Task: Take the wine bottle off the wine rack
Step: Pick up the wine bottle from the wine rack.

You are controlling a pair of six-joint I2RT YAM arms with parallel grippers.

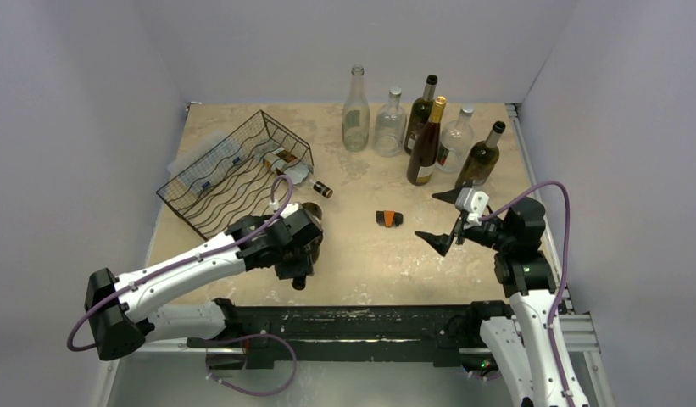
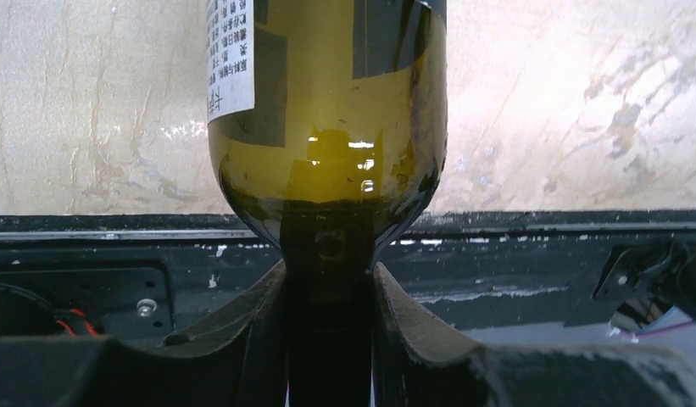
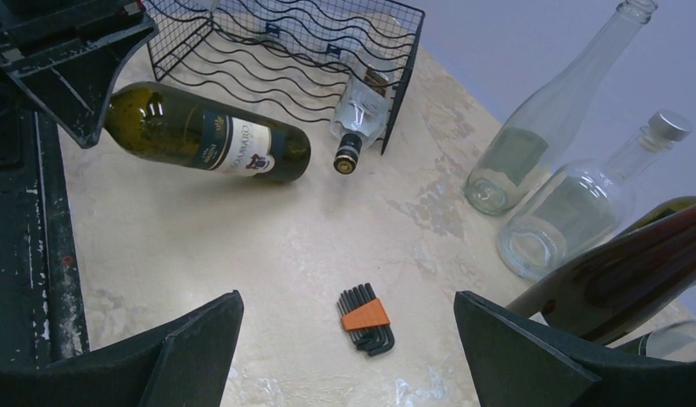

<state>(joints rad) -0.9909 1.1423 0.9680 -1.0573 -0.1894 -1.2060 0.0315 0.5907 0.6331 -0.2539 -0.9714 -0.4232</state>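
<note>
One wine bottle (image 3: pixel 204 136), neck clamped in left tool (image 2: pixel 327 288)

Eight bottles in all: six upright bottles (image 1: pixel 426 140) at the back of the bench (image 1: pixel 361 254), one clear bottle (image 3: pixel 357 114) in the single wine rack (image 1: pixel 217 182), and one green wine bottle (image 3: pixel 204 136) beside it. One hex key set (image 3: pixel 365 318).

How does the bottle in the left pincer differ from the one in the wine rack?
The held bottle is olive-green; the rack bottle looks clear. The held bottle lies outside the wine rack, neck clamped by the left pincer; the rack bottle sits inside, neck poking out. Both lie on their sides.
</note>
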